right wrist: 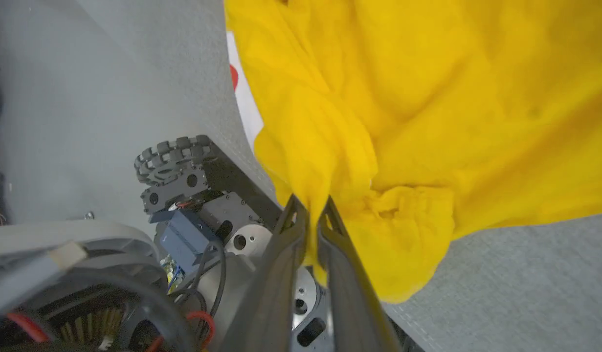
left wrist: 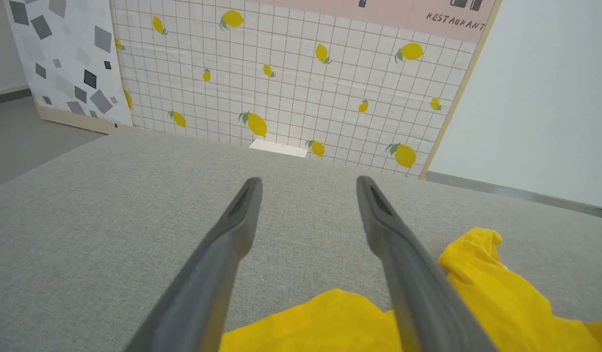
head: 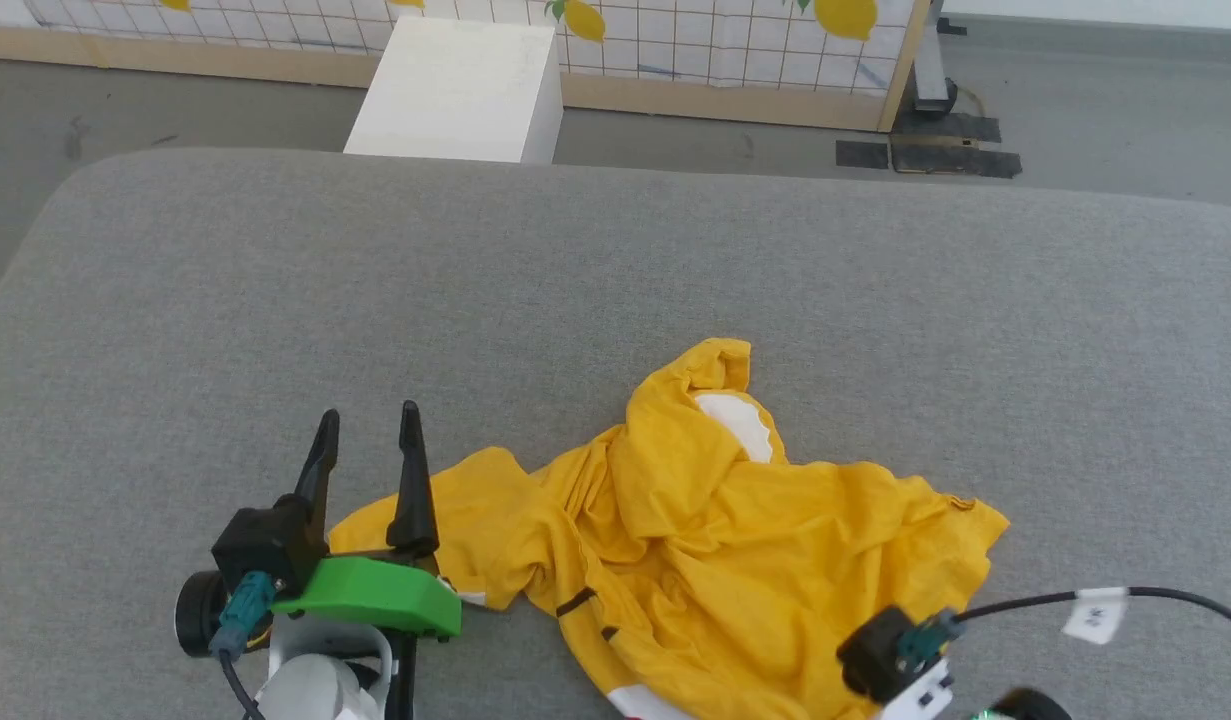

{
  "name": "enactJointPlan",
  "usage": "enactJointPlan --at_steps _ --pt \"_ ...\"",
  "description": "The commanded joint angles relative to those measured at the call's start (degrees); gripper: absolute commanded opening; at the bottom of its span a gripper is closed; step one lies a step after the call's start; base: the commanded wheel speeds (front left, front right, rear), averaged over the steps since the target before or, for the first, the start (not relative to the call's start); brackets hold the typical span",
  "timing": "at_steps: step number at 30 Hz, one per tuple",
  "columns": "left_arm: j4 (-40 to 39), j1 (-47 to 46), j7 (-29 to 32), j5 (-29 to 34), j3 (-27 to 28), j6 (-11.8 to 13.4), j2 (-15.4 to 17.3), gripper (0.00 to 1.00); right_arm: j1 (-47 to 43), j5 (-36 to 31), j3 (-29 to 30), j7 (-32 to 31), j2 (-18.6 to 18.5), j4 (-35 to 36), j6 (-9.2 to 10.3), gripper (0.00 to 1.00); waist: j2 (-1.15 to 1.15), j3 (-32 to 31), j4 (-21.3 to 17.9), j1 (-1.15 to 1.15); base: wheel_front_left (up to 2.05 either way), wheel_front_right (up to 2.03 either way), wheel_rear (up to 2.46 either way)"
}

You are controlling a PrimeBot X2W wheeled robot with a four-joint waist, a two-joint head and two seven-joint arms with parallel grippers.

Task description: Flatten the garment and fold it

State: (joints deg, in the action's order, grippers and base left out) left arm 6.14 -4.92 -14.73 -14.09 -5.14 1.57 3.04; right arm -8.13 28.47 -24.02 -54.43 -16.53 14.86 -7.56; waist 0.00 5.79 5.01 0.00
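I have the garment (head: 715,540) lying crumpled at five o'clock on the grey padded surface (head: 615,260), nothing flattened or folded yet, my right gripper (right wrist: 310,203) jaws pinched on a fold of it, my left gripper (head: 368,412) jaws wide and empty at seven o'clock.

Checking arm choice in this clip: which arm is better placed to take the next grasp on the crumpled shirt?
Left. The left tool is open, with an edge of the garment beneath it; the right tool is shut on a fold of it, likely occupied.
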Motion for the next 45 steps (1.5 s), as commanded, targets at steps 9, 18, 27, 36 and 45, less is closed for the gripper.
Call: enactJointPlan --at_steps 9,18,27,36,45 --pt "-0.33 -0.85 -0.27 -0.15 -1.37 -0.19 -0.15 1.00 10.58 -11.25 10.99 28.67 10.30 -2.52 0.08 1.00 0.00 1.64 2.64 0.00 0.00 0.00 0.00" --pt "-0.81 -2.93 -0.27 -1.85 -3.71 0.40 -0.16 1.00 27.50 -13.53 16.92 31.38 13.58 -27.30 0.08 1.00 0.00 5.57 7.04 0.00 0.00 0.00 0.00" --pt "-0.11 -5.46 -0.27 -3.67 -6.95 0.71 -0.16 1.00 43.10 -16.48 18.11 24.60 13.64 -46.20 0.08 1.00 0.00 9.32 12.15 0.00 0.00 0.00 0.00" --pt "0.69 -6.08 -0.27 -4.81 -8.59 1.37 -0.16 1.00 48.05 -22.80 17.42 11.07 13.64 -56.88 0.08 0.20 0.00 10.05 14.13 0.00 0.00 0.00 0.00" --pt "1.56 -5.33 -0.27 -3.54 -6.80 0.93 -0.16 1.00 52.27 -22.66 22.38 29.09 13.63 -48.57 0.08 0.00 0.00 7.83 10.73 0.00 0.00 0.00 0.00"
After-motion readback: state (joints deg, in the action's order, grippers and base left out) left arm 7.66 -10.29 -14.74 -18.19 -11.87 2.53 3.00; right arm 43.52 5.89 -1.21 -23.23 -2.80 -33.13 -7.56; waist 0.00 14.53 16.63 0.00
